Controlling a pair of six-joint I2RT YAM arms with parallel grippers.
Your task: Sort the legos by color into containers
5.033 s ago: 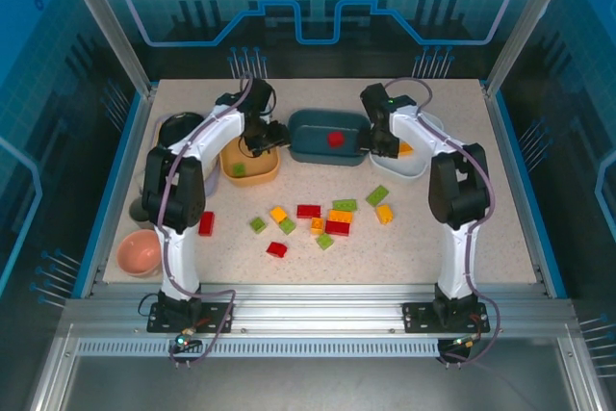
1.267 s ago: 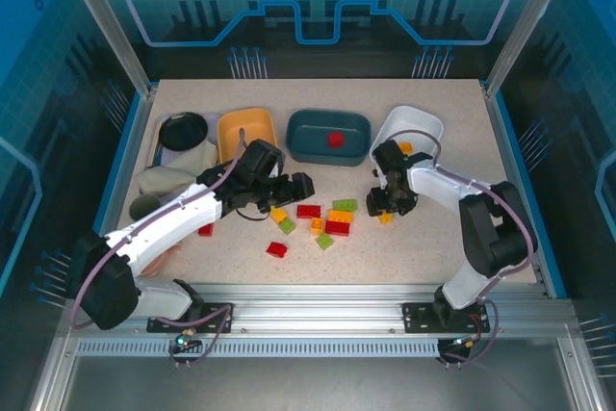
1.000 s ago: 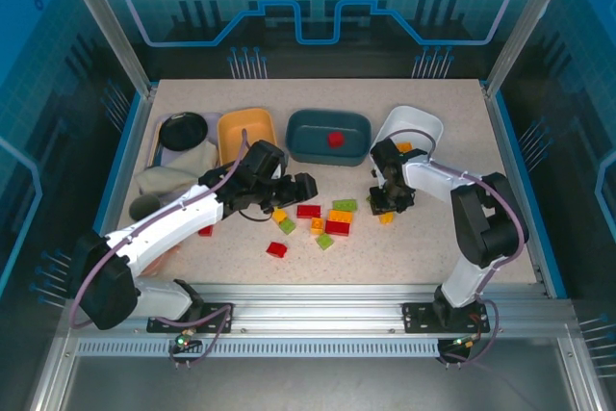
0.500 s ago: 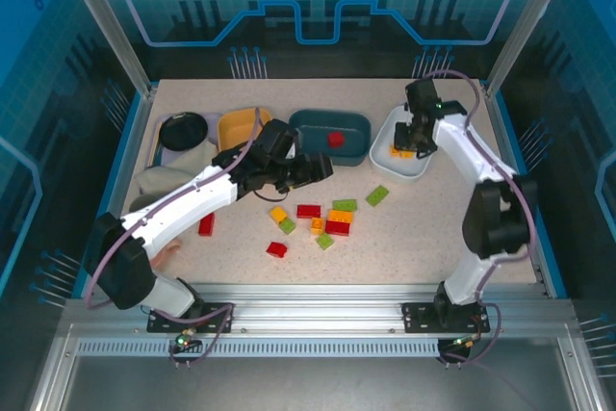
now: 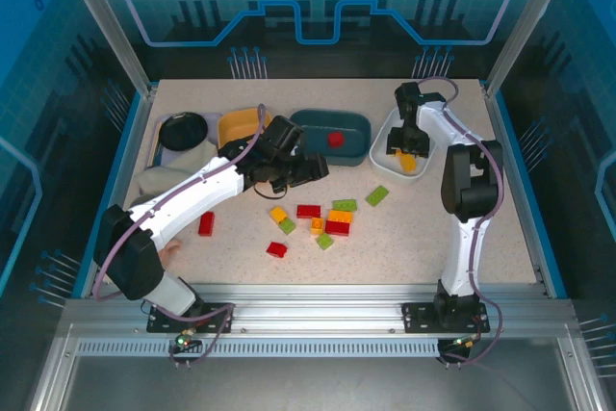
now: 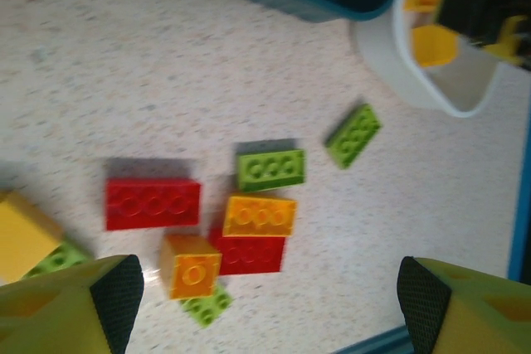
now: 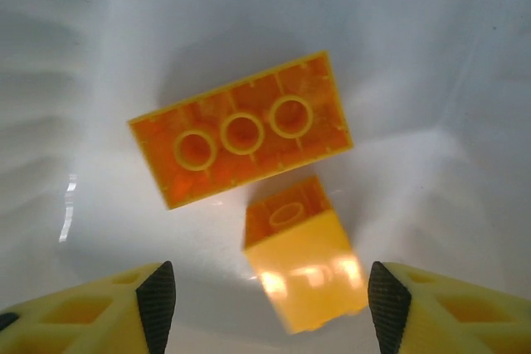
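My right gripper hangs open inside the white tub. A small yellow lego lies loose between its fingers, touching neither, beside a long orange lego that is upside down. From above, that gripper is over the white tub. My left gripper hovers open and empty above the loose legos. Below it lie a red lego, a green lego and an orange lego. The teal tub holds a red lego. The yellow-orange tub stands left of it.
More legos lie scattered mid-table, among them a green one and red ones. A black bowl and a grey cloth sit at the far left. The left arm reaches across that side.
The right gripper lifted off the table with a yellow lego, swung to the white tub and opened, so the lego now lies free. The left gripper drifted right, still open.
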